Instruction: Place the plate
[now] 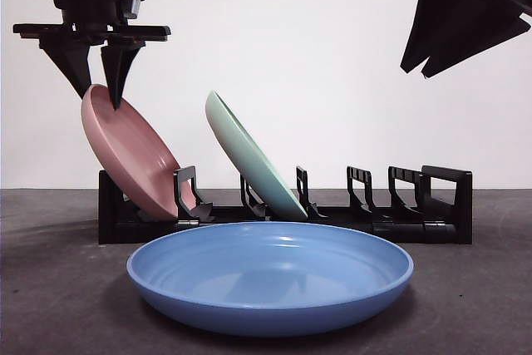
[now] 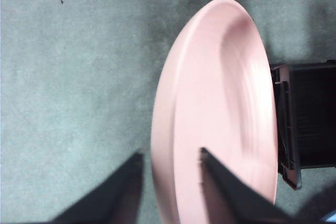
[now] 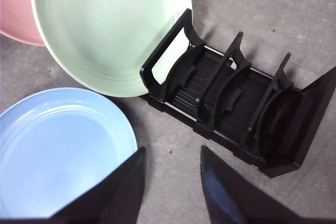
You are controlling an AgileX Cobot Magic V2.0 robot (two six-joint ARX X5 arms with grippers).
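Note:
A pink plate [image 1: 133, 160] leans to the left in the end slot of the black rack [image 1: 416, 222]. My left gripper [image 1: 100, 97] is above it, jaws partly open and straddling the plate's top rim. In the left wrist view the rim of the pink plate [image 2: 220, 103] passes between the jaws of the left gripper [image 2: 170, 153], with a gap on the outer side. My right gripper [image 1: 416, 71] is partly open and empty, high at the top right. A green plate [image 1: 249, 160] leans two slots over from the pink one.
A blue plate [image 1: 270, 276] lies flat on the table in front of the rack. The right wrist view shows the blue plate [image 3: 58, 150], the green plate [image 3: 105, 30] and several unfilled rack slots [image 3: 231, 103]. A white wall stands behind.

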